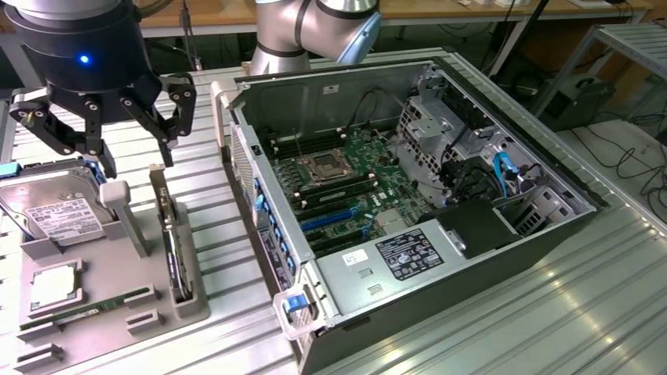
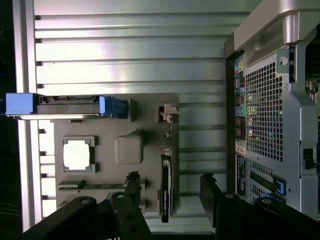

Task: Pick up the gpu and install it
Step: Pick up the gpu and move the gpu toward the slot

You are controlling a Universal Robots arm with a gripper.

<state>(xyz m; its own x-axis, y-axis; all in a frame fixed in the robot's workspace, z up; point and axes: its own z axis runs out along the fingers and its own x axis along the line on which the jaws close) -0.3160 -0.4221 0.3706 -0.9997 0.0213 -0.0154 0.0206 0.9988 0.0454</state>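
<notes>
Exterior view: my claw (image 1: 137, 167) hangs released, its black fingers spread wide and holding nothing, above the grey tray (image 1: 136, 273) on the slatted metal counter (image 1: 521, 312). The gpu (image 1: 170, 234) stands on its long edge in a slot along the tray's side nearest the open computer case (image 1: 354, 273). My fingertips are above the card's far end and apart from it. Also on the tray, on the side away from the case, are a hard drive (image 1: 58, 207), a square processor (image 1: 55, 285) and a slim memory stick (image 1: 99, 305).

Wrist view: looking straight down on the tray (image 2: 145, 120), I see the gpu (image 2: 166, 185) edge-on as a thin dark strip, with its pale metal bracket (image 2: 169, 112) at one end. My claw (image 2: 169, 176) straddles the card, one finger on each side and neither touching it. The case (image 2: 265, 115) lies beyond the tray edge just beside the card.

I judge the card light and stiff but fragile, as it is a bare circuit board with small parts. The sound hold is across its thin body, with the pads on the two flat faces near the middle of the upper edge. That keeps them off the bracket, which looks smooth and slippery. The squeeze should be gentle, the lift straight up out of the slot.
</notes>
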